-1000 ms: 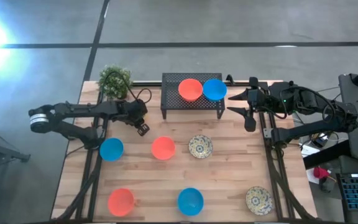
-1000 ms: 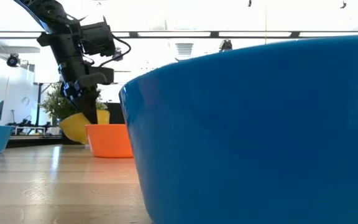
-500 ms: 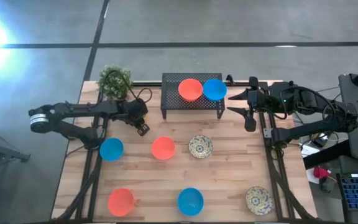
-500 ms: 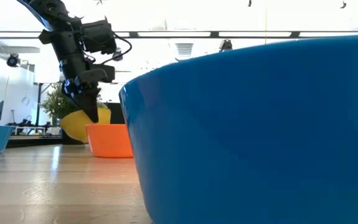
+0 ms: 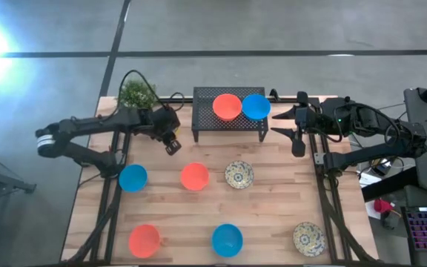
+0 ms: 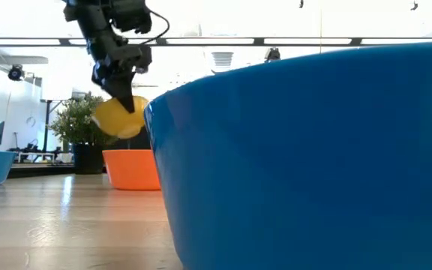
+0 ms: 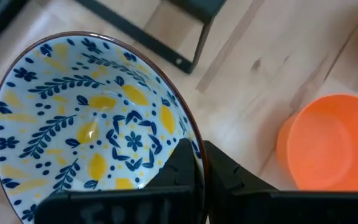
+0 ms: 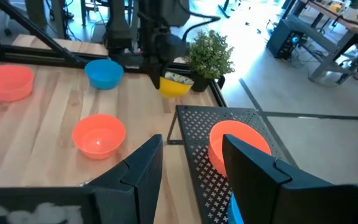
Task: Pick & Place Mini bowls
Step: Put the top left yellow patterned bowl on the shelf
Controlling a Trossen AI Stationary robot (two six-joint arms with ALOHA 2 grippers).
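Left hand (image 7: pixel 199 163) pinched on rim of patterned bowl (image 7: pixel 92 124), held off the surface (image 5: pixel 273 200), orange bowl (image 7: pixel 325 146) just beyond. Right hand (image 8: pixel 191 165) part open, rack (image 8: pixel 229 149) ahead.

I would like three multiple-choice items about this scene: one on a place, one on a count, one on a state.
1. Where is the left tool?
A. near the rack's left end
B. over the table's front edge
C. beside the right arm

2. How many bowls sit on the black mesh rack?
A. none
B. two
C. four

3. What is the state of the right tool?
A. shut on a blue bowl
B. open, holding nothing
C. shut on the plant

Key: 1 A, the left tool holds the patterned bowl beside the rack. 2 B, an orange-red bowl and a blue bowl. 3 B, the right tool has spread fingers.
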